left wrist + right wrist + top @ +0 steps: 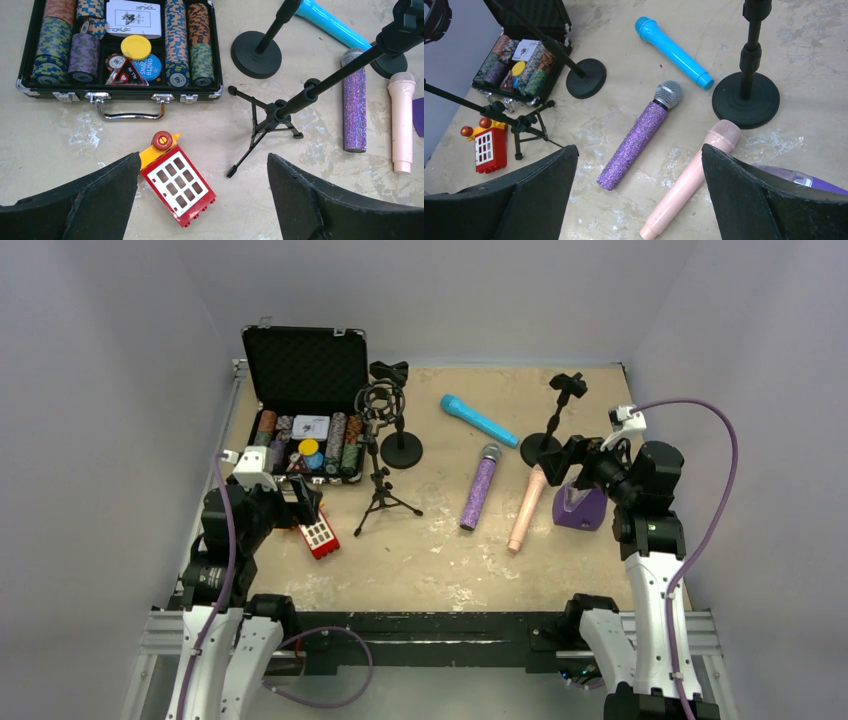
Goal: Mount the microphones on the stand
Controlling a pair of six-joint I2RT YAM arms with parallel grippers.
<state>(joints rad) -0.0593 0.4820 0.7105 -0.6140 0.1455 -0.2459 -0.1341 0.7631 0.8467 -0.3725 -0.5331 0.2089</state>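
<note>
L gripper (202,160) and R gripper (639,150) hang high over the table (450,560) w/ jaws spread wide, nothing held — L above a red toy block (319,536), R near the pink mic (527,507). Mid-table, the pink mic and glitter-purple mic (479,492) lie flat, close but apart, w/ a tripod stand (380,490) to their left. Farther back, the blue mic (480,420) lies flat btwn two round-base stands (402,448) — no mic sits on a stand; open chip case (305,430) at far left.
</note>
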